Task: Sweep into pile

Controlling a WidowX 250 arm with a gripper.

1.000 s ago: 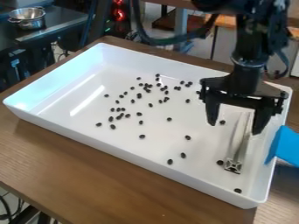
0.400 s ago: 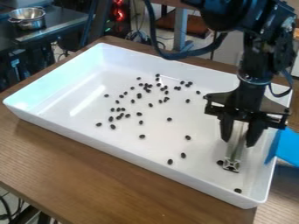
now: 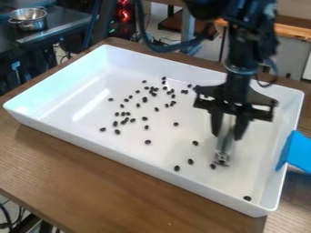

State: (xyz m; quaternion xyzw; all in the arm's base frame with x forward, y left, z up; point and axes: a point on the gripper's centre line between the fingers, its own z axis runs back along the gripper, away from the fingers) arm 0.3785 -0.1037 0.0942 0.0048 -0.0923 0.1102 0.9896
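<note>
Pot: silvery, two-handled (image 3: 28,18); far to the tool's left and well beyond it, off the table.
Table: brown wood grain (image 3: 91,182); runs under the tray, on both sides of the tool.
Tray: large, white, raised walls (image 3: 67,82); spreads mostly to the left of the tool, which hangs over its right part.
Main scatter: small dark pieces (image 3: 144,99); loose, not one pile, left of the tool, densest up and to the left, a few touching or nearly so.
Stragglers: three dark pieces (image 3: 191,161), spaced apart, below and left of the tool.
Near piece: one dark piece (image 3: 213,166), below the tool, just beside the bar's lower end.
Bar: pale metal (image 3: 224,148); in the tool, slanting slightly, lower end at the tray floor.
Tool: black (image 3: 227,135); fingers partly apart, closed onto the bar from both sides.
Lone piece: dark (image 3: 247,198), below and right of the tool, near the tray's front right corner.
Blue object: flat-faced (image 3: 298,152); right of the tool, at the tray's right wall.
</note>
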